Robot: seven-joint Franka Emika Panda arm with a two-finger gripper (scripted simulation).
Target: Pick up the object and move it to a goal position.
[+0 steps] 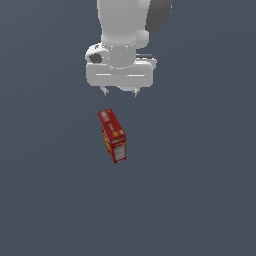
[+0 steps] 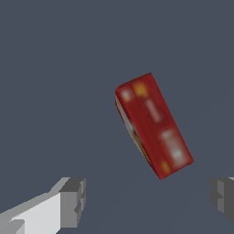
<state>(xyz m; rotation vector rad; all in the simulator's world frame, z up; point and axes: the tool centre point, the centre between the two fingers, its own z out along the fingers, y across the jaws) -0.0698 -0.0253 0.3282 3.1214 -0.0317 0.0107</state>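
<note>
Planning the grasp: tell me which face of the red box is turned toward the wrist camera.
The small red rectangular box shows its narrow red edge face with white and orange marks; the broad printed face is only a sliver.

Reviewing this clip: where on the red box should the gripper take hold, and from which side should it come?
Grip the red box across its narrow width, pads on the two long flat faces near mid-length, coming straight down from above. It lies apart from the open gripper, angled on the floor, so the wrist likely needs turning to line the fingers up with its long edges.
</note>
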